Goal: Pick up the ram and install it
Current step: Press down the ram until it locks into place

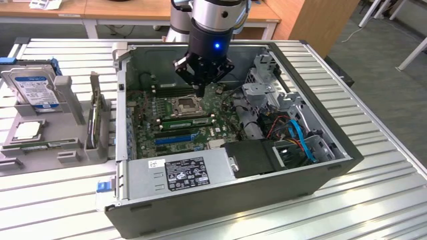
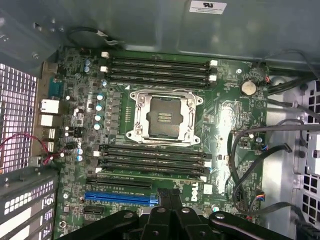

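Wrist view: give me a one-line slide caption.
Shut hand empty above the motherboard, bare CPU socket flanked by two banks of memory slots.

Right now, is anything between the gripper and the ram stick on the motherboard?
Nothing visible. The gripper, shut and empty, hangs over the motherboard by the CPU socket; the ram stands in a slot beside that socket, open air between them.

The open grey metal computer case [image 1: 233, 195] is seen whole from above and aslant in the exterior view; its green motherboard [image 2: 225, 125], shared, is viewed closely, straight down, from the wrist.
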Available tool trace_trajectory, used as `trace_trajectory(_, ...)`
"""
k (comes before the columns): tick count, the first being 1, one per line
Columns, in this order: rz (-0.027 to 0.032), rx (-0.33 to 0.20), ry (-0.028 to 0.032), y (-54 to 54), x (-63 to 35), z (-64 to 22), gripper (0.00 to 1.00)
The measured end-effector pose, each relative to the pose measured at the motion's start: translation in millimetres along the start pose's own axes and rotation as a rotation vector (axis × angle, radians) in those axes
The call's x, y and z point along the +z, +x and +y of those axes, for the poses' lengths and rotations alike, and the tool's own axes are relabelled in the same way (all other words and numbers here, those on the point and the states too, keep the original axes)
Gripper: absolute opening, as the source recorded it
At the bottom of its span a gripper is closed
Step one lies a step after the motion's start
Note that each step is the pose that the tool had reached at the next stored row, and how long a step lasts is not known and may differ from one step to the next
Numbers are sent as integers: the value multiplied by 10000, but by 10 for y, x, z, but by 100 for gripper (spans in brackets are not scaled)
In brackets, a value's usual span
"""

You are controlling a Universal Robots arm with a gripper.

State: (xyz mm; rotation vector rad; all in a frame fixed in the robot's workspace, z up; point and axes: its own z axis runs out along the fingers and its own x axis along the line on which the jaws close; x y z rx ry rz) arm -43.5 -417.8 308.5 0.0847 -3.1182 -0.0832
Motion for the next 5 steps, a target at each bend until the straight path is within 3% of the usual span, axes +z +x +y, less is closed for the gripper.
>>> trace_trajectory(5, -1, 2, 1, 0, 0, 0, 10)
